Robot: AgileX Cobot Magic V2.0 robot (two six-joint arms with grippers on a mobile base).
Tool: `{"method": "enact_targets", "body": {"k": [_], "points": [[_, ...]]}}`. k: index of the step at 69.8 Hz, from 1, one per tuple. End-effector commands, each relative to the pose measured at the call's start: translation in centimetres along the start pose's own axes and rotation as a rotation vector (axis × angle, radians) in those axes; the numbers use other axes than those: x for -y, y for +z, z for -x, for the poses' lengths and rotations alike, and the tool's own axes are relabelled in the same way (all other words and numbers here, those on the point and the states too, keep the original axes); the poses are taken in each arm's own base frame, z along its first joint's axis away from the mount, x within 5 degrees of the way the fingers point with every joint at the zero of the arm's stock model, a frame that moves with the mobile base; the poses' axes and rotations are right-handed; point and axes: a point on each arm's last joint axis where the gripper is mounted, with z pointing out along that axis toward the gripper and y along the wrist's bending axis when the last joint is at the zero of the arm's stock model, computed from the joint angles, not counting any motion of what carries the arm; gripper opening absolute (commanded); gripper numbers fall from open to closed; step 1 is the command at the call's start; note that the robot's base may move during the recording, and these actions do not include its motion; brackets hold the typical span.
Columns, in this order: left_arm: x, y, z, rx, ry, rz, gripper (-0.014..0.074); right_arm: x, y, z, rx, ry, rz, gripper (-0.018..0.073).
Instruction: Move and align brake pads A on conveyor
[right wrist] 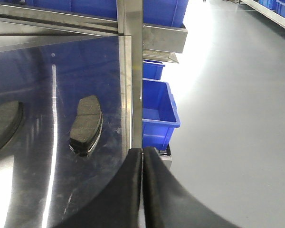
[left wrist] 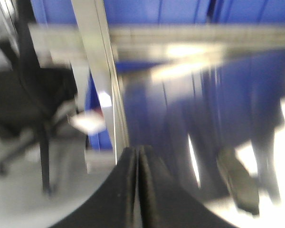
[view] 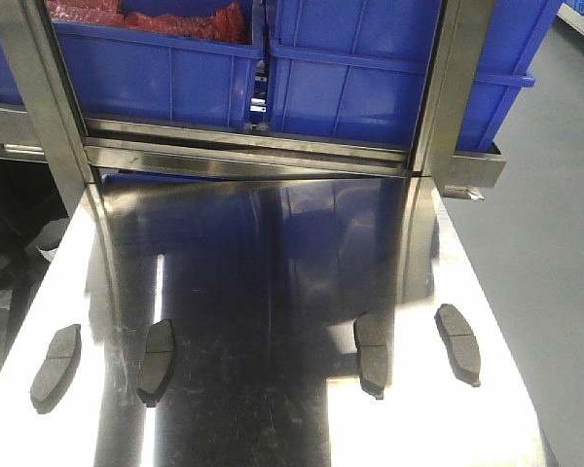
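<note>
Four dark-grey brake pads lie in a row on the shiny steel tabletop (view: 273, 243) in the front view: far left (view: 56, 367), left of middle (view: 157, 361), right of middle (view: 372, 352) and far right (view: 458, 342). No conveyor belt is in view. My left gripper (left wrist: 137, 153) is shut and empty above the table's left edge; its view is blurred, with one pad (left wrist: 237, 183) at lower right. My right gripper (right wrist: 143, 153) is shut and empty above the table's right edge, with a pad (right wrist: 86, 125) to its left and part of another (right wrist: 2, 124) at the frame's left edge.
Blue bins (view: 389, 68) sit on a steel rack (view: 253, 156) behind the table; one holds red items (view: 146, 19). A blue bin (right wrist: 157, 111) stands on a low rack shelf right of the table. A black chair (left wrist: 33, 104) stands at the left.
</note>
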Motion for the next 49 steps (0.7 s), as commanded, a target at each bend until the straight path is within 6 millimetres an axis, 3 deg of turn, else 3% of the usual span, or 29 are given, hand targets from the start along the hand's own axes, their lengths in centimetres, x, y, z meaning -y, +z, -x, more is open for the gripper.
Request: {"method": "enact_targets", "body": {"k": [1,12,49], "points": [[0.1,0.7,1.0,-0.084,-0.008,-0.023,-0.0007,0.0,0.0,0.6,0.077,-0.005,-0.004,-0.0005],[0.1,2.2,0.4,-0.183,-0.009,-0.03,-0.0007,0.0,0.0,0.6,0.076,-0.005,-0.004,-0.0005],[0.1,2.1,0.3,-0.199,-0.009,-0.033,0.0011,0.0,0.0,0.6,0.076,-0.005,-0.004,-0.0005]]}}
